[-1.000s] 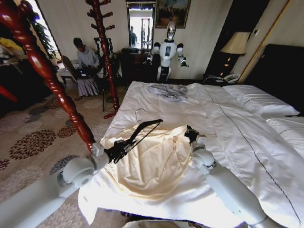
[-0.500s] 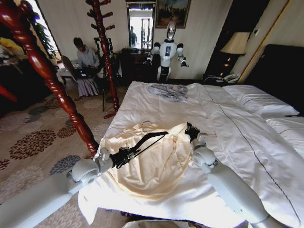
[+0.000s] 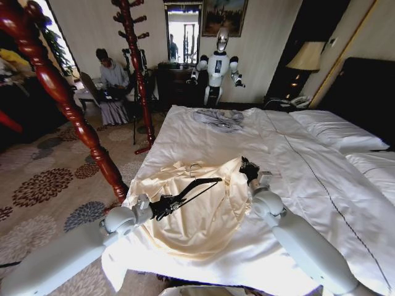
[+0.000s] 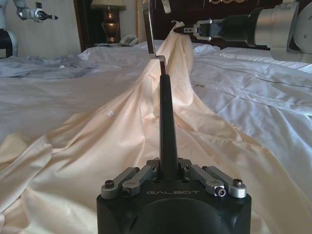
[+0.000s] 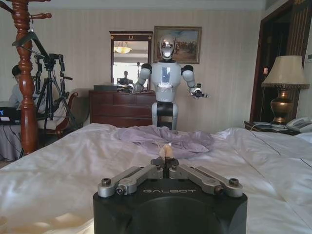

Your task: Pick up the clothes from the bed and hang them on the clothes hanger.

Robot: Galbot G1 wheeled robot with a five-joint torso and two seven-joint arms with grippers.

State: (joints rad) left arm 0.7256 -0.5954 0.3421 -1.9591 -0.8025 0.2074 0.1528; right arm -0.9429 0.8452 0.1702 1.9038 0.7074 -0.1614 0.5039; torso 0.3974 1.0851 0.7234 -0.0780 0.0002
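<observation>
The clothes hanger's [image 4: 163,105] hook is cut off above.

Cream T-shirt [image 3: 197,209] and black hanger [image 3: 196,187] on the white bed [image 3: 308,160]

The thin pale shirt is being spread in rumpled folds across the near part of the duvet, one edge being lifted into a peak. The slim hanger is being held tilted above it, its silver hook [image 3: 194,166] being pointed toward the raised fabric.

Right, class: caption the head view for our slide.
Left pincer holds the hanger over the shirt while the right pincer lifts its edge off the bed.
</observation>
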